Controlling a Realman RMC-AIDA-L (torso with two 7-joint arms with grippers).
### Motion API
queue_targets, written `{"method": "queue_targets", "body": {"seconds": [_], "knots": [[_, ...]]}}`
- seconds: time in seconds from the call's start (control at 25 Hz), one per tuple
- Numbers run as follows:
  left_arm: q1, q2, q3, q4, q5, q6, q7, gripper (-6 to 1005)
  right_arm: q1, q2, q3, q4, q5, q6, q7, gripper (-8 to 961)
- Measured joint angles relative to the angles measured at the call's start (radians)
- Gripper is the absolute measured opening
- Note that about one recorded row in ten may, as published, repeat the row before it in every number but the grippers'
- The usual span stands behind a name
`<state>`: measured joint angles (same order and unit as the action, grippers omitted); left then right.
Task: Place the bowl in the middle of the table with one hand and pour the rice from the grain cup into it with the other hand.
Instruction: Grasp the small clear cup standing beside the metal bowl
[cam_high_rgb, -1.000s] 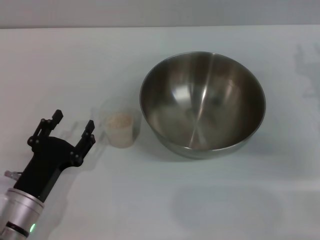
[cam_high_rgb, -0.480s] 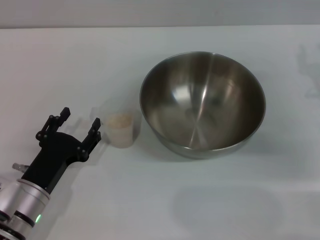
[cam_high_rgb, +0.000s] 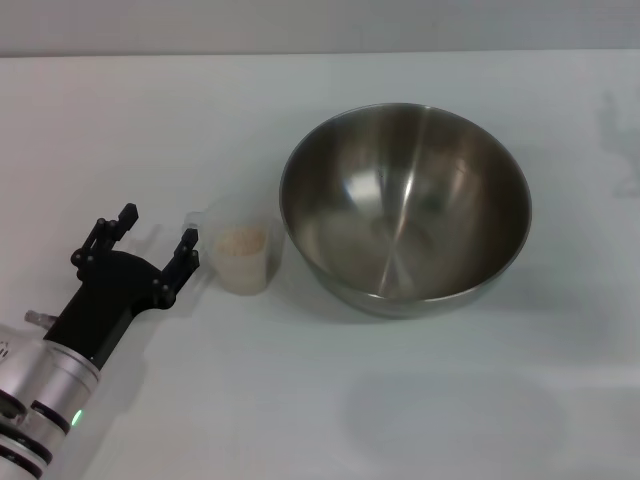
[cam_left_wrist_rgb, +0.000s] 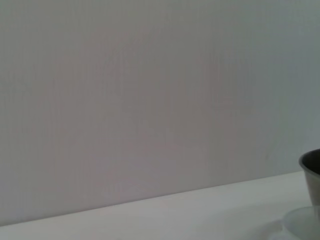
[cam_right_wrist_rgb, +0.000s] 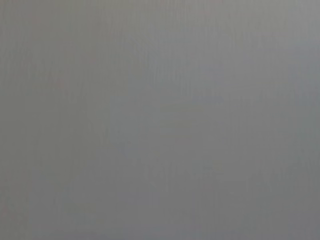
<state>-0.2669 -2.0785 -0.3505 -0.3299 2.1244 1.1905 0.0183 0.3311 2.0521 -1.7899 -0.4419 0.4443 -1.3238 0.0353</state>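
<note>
The steel bowl (cam_high_rgb: 405, 208) stands upright on the white table (cam_high_rgb: 420, 400), right of centre, with nothing in it. Just left of it stands the small translucent grain cup (cam_high_rgb: 240, 256), holding pale rice (cam_high_rgb: 241, 240); its handle side faces left. My left gripper (cam_high_rgb: 157, 233) is open, low over the table directly left of the cup, its near finger (cam_high_rgb: 184, 256) close to the cup's handle side, apart from it. In the left wrist view only the bowl's edge (cam_left_wrist_rgb: 312, 175) and the cup's rim (cam_left_wrist_rgb: 302, 225) show. The right gripper is out of view.
Bare white tabletop (cam_high_rgb: 150, 120) lies behind and in front of the cup and bowl. A plain wall (cam_left_wrist_rgb: 150, 100) rises behind the table's far edge. The right wrist view shows only a flat grey surface.
My left gripper has moved forward and to the right, toward the cup's handle side, staying open. The cup and bowl have not moved.
</note>
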Motion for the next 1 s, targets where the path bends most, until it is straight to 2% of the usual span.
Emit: {"method": "queue_targets", "body": {"seconds": [1.0], "knots": [[-0.034, 0.000, -0.033, 0.000, -0.002, -0.045, 0.000, 586, 0.004, -0.002, 0.000, 0.001, -0.001, 0.008, 0.000, 433]]}}
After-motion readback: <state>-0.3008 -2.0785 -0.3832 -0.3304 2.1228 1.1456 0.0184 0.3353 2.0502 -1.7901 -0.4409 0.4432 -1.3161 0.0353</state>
